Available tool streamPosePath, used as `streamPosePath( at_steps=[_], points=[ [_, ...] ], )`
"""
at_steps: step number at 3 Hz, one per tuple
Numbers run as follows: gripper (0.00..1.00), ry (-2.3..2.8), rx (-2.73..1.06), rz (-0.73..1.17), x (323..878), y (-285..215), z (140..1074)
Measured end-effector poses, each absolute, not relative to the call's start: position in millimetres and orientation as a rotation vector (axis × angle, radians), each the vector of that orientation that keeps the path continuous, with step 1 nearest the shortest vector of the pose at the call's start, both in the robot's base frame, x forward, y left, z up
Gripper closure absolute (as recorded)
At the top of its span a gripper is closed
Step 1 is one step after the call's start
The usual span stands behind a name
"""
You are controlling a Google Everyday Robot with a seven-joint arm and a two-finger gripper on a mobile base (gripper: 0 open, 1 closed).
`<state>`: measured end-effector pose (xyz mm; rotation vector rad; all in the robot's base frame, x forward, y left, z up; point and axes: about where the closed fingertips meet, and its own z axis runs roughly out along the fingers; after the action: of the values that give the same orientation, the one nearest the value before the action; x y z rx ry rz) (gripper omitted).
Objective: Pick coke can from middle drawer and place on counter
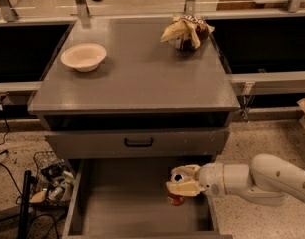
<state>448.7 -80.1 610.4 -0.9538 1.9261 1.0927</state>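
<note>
The coke can, red with a silver top, is over the right side of the open middle drawer. My gripper reaches in from the right on a white arm and is shut on the can's upper part. Its cream fingers lie on either side of the can. I cannot tell whether the can's base touches the drawer floor. The counter is the broad grey cabinet top above, well behind and higher than the gripper.
On the counter, a cream bowl sits at the left and a brown-and-yellow snack bag at the back right. A closed drawer front with a black handle overhangs the open drawer. A wire basket with clutter stands on the floor at the left.
</note>
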Motion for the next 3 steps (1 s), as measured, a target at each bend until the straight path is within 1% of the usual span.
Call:
streamPosePath(
  at_steps=[1,2,3],
  points=[
    [1.0,1.938,-0.945,1.098,454,-74,603],
    [1.0,1.933,-0.949,1.066,466,-75,623],
    [1.0,1.902,-0.984,0.975,479,-84,674]
  ],
)
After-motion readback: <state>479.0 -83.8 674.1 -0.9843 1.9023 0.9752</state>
